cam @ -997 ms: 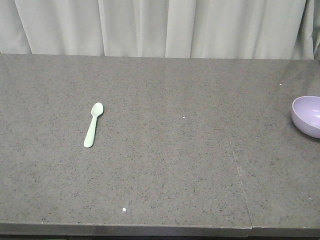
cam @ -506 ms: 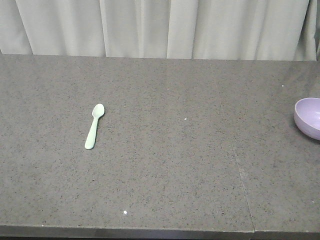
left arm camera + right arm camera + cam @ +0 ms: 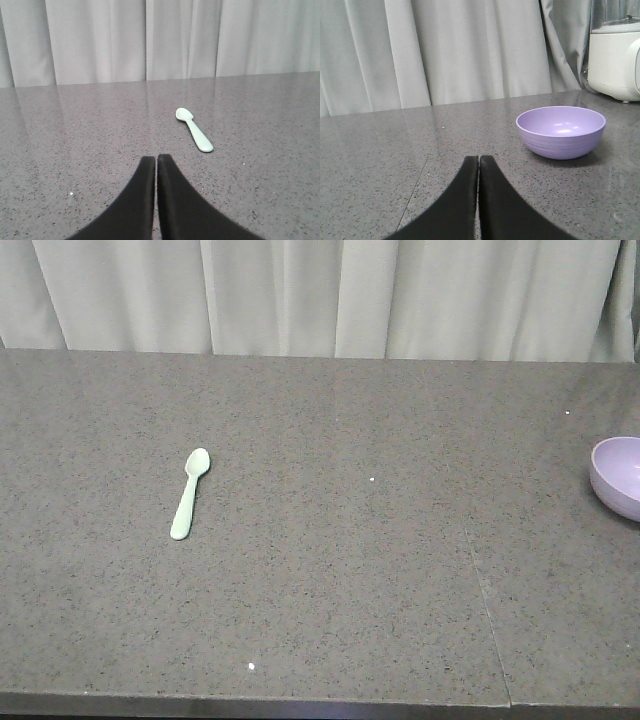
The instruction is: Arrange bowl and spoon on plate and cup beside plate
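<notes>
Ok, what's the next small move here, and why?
Probably open the right gripper and ease it toward the bowl: its jaws are shut on nothing, and the bowl stands untouched just ahead, slightly right. No plate shows in any view, so placing cannot be judged yet.

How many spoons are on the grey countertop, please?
1. The small pale mint plastic spoon lies left of centre on the grey speckled countertop, scoop toward the curtain; more could sit out of frame.

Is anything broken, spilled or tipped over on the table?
Nothing stands out. The spoon lies flat on the grey countertop and looks whole. The bowl sits upright and empty, far to the spoon's right. No spills or cracks show.
</notes>
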{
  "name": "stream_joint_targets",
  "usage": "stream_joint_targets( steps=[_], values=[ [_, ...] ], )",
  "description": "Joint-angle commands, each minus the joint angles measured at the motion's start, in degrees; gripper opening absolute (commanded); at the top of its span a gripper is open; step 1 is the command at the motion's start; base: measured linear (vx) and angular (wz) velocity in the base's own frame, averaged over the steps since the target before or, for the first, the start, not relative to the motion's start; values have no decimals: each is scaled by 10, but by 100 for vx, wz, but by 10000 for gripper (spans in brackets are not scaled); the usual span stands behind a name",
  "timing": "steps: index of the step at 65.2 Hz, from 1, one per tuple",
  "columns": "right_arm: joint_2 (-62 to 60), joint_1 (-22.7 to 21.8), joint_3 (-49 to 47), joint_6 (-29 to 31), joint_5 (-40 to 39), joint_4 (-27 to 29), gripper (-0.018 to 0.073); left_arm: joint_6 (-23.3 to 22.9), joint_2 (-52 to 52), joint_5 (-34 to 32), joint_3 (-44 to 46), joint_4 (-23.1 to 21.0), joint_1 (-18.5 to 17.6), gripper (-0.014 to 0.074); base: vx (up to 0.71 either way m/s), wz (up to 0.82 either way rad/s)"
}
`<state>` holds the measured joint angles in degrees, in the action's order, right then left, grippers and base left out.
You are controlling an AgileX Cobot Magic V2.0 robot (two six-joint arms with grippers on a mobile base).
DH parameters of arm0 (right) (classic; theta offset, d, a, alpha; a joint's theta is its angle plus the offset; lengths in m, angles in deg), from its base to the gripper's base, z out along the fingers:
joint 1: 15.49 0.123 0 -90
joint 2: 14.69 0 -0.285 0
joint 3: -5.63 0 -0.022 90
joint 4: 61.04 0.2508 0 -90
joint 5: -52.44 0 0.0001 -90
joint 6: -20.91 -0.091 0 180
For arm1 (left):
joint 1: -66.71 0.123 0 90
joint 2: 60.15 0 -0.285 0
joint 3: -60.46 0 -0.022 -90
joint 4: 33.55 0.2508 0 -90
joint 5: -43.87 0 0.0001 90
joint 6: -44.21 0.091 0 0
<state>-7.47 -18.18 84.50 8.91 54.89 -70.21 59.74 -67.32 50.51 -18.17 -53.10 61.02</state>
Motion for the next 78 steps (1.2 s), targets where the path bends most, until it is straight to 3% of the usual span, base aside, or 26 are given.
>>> stream_joint_targets(
  steps=[1,78],
  values=[
    [-6,-2,8,5,-43,-2,-5,1,10,-42,-14,-7,-3,-6,0,0],
    [-6,-2,8,5,-43,-2,-5,1,10,-42,-14,-7,-3,-6,0,0]
  ],
)
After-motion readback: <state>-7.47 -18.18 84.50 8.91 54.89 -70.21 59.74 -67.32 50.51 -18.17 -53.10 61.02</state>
